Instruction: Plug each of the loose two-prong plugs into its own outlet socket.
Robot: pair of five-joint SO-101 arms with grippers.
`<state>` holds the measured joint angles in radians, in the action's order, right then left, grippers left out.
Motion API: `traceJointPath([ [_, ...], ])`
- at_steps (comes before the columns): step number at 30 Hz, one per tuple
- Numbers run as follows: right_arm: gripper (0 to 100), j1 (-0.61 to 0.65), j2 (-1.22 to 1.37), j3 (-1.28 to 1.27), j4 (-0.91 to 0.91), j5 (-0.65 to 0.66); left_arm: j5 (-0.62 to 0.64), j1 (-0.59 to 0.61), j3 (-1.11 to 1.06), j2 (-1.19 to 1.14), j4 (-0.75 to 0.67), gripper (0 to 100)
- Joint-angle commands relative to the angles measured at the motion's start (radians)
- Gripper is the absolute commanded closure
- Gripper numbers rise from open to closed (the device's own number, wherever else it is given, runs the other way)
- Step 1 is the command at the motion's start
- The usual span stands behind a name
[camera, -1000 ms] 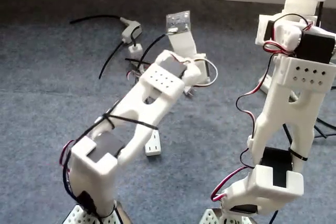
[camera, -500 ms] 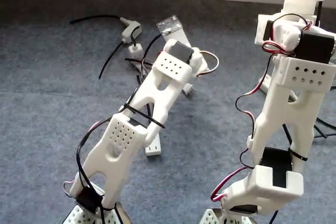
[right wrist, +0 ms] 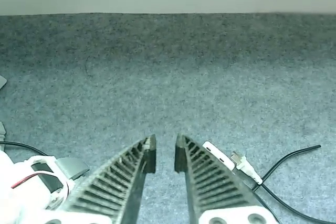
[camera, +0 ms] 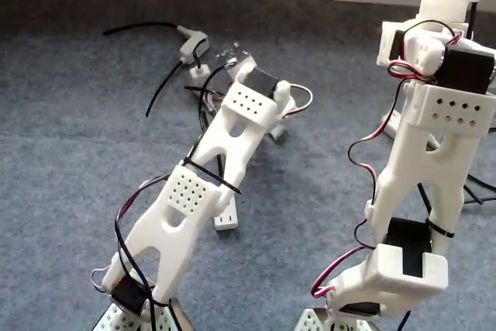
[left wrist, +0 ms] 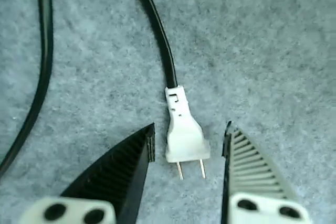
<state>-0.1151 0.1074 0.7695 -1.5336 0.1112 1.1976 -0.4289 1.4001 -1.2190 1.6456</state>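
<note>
One white two-prong plug (left wrist: 186, 141) lies flat on the grey carpeted surface (left wrist: 273, 51), directly between the fingertips of the left end effector (left wrist: 190, 132). Its prongs point back toward the wrist, and its black cord (left wrist: 157, 30) runs away from it. The left end effector is spread wide. The dark finger (left wrist: 126, 166) is on one side of the plug and the grey finger (left wrist: 252, 166) on the other, each just beside the plug body with a strip of carpet showing between. A second black cable (left wrist: 44, 51) curves past, well apart from the plug.

In the right wrist view, a second plug (right wrist: 231, 158), also white, rests on the surface just beside the right end effector (right wrist: 165, 148). Its thin black lead (right wrist: 291, 158) trails off from it. The right end effector's fingers are all but pressed together, with only a narrow slit between them, and they pinch nothing.

From the high view, the left arm (camera: 232, 129) stretches low across the surface toward a cluster of cords. There another white plug (camera: 194, 43) sits near the far edge. A small white block (camera: 226, 216) lies beside the arm's middle link, partly hidden by it. The right arm (camera: 434, 137) stands folded and upright, well apart from that cluster.
</note>
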Motion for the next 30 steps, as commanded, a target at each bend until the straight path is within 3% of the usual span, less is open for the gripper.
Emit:
traceJointPath([
  [1,91.9,-0.007,-0.016,0.036,0.015,-0.005,0.012,0.035,0.079,-0.013,0.0,78],
  [20,91.9,-0.007,-0.016,0.036,0.015,-0.005,0.015,0.005,0.156,-0.085,-0.021,78],
  [30,91.9,-0.008,-0.016,0.036,0.015,-0.005,0.008,0.005,0.153,-0.088,-0.018,97],
])
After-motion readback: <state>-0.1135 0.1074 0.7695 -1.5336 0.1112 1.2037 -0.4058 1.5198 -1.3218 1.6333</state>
